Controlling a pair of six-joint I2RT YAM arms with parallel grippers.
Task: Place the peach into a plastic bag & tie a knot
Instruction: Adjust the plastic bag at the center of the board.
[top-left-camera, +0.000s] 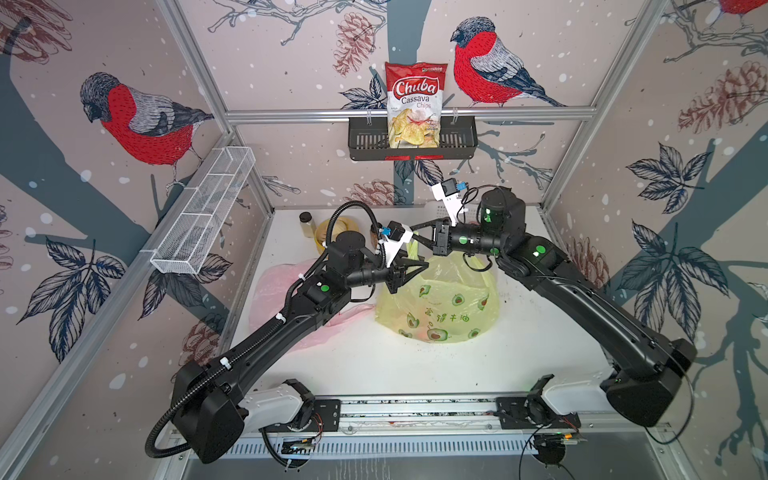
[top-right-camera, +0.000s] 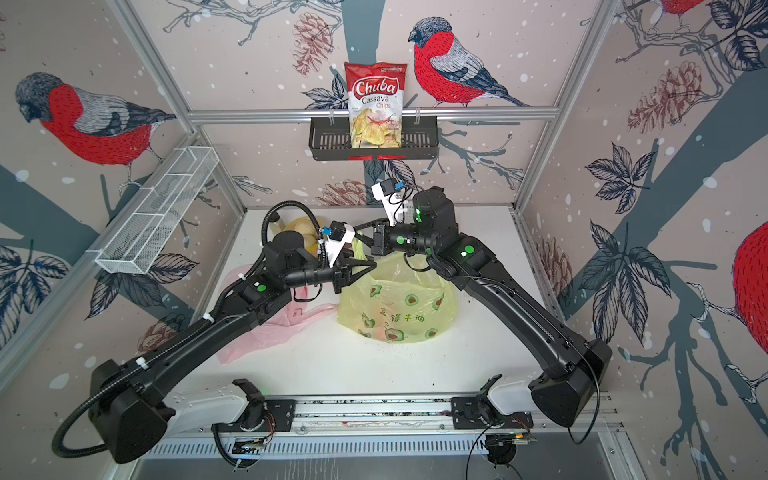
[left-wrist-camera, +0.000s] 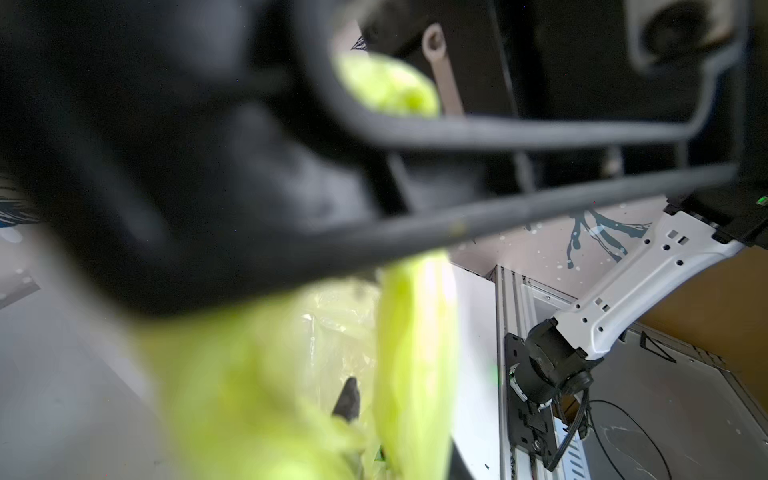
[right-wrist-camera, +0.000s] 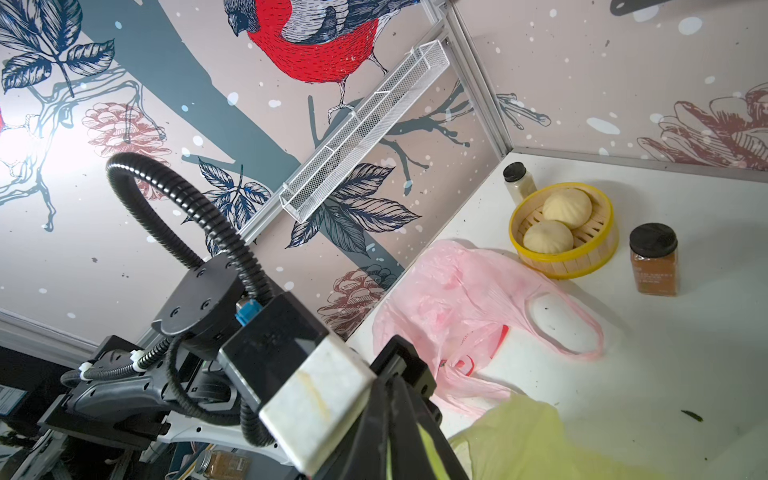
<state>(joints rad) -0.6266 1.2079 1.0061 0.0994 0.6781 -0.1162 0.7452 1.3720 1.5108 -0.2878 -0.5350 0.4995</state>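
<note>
The peach (top-left-camera: 420, 333) seems to be in already: an orange-red blur shows low through the near wall of the yellow bag (top-left-camera: 440, 307). The bag sits mid-bench (top-left-camera: 415, 370), with a pink bag (top-left-camera: 270, 291) lying flat to its left. So I judge step 1 done and the knot in hand.

Both my arms meet over the bag's far top edge. My right jaws are closed on a twisted handle (top-left-camera: 411, 249); the right wrist view shows yellow plastic caught between the fingers. My left jaws sit just near of them, tips drawn close together by the bag's mouth. The left wrist view shows a yellow strand (left-wrist-camera: 415, 353) running past a fingertip (left-wrist-camera: 351, 399), but it is too blurred. I cannot tell whether they grip it or only lie against it.

No knot shows yet. The next move calls for a sure left hold on the second handle. Then I cross the 2 strands, thread an end through the loop and pull apart gently, since thin film stretches or slips.
</note>
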